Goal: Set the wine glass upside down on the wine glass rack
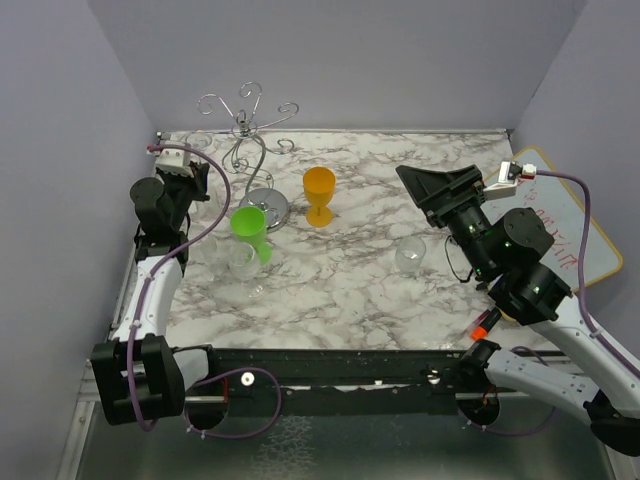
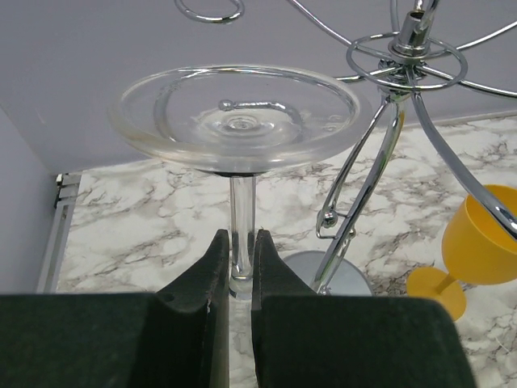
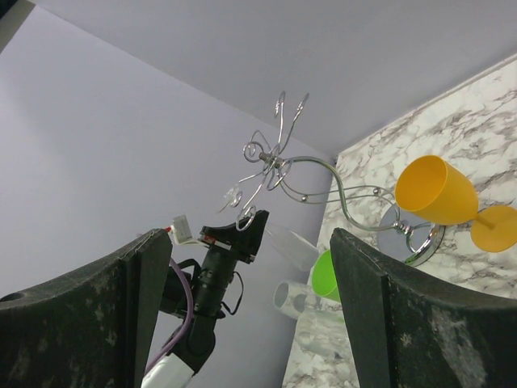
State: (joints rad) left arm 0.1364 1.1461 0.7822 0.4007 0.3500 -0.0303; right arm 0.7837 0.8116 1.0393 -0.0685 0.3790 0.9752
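L gripper (image 2: 236,259) clamped on glass (image 2: 238,121) stem, foot up, near rack (image 2: 408,61): hanging step. Next, you open L gripper, leaving stem in curl. R gripper (image 3: 250,275) spread, idle.

There is one wine glass rack (image 1: 272,205), at the far left. There are three clear glasses: a wine glass (image 2: 238,121) far left, a second glass (image 1: 243,262) near left, a third glass (image 1: 410,253) right. One green cup (image 1: 250,225), one orange goblet (image 1: 319,190), one whiteboard (image 1: 570,205).

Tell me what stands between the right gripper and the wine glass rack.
The orange goblet stands between the right gripper and the wine glass rack, nearer the rack's base. The top external view shows it best.
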